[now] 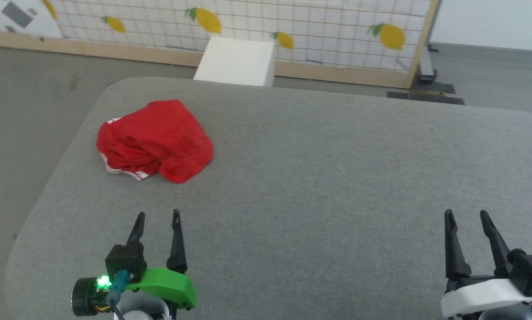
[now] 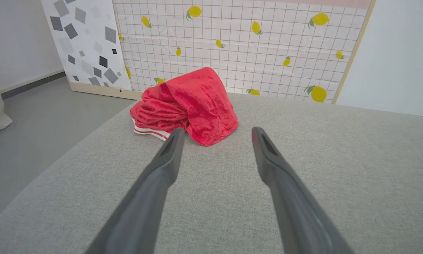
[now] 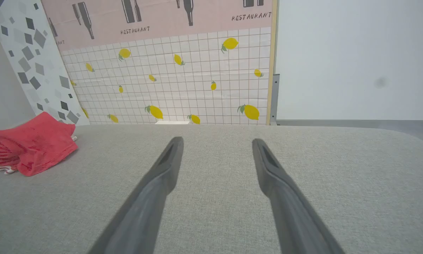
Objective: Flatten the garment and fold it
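The garment [image 1: 155,140] is a red T-shirt crumpled in a heap on the left part of the grey padded table [image 1: 319,178], with white and red-striped trim showing at its near-left edge. My left gripper [image 1: 158,218] hovers open near the table's front, a short way in front of the heap, nothing between its fingers. In the left wrist view the garment [image 2: 186,106] lies just beyond the gripper [image 2: 216,132]. My right gripper [image 1: 466,214] stands open at the front right, far from the shirt. The right wrist view shows the garment [image 3: 33,144] at far left and the open gripper [image 3: 216,141].
The table's rounded left edge [image 1: 66,160] runs close beside the garment, with grey floor [image 1: 30,102] below. A white box [image 1: 236,61] stands behind the table's far edge, before a lemon-patterned panel [image 1: 248,22]. Bare grey surface stretches right of the shirt.
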Motion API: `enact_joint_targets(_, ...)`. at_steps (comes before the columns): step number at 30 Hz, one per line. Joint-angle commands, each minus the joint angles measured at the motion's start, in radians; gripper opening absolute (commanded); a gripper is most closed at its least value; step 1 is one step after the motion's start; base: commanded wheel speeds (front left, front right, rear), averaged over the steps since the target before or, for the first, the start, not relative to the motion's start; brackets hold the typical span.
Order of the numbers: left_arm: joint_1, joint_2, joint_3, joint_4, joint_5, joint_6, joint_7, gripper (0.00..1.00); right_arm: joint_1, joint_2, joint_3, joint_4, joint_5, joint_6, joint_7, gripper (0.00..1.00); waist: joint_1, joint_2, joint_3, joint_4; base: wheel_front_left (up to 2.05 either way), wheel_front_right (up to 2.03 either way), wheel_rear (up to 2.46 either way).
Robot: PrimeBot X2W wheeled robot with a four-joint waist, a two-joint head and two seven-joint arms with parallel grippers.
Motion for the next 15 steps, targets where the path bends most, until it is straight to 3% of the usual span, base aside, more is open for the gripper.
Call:
enact_joint_targets(1,0.001,0.011,0.004,-0.006,-0.005,0.007,-0.005,1.00,0.001,0.002,0.003,0.001,-0.006,-0.002,-0.006,1.00,0.0000,0.0000,0.003,0.057,0.00,0.00,0.00)
enact_joint_targets(15,0.030,0.024,0.020,-0.036,-0.015,0.023,-0.005,1.00,-0.002,0.002,0.038,0.018,-0.011,-0.002,-0.006,1.00,0.0000,0.0000,0.009,0.268,0.00,0.00,0.00)
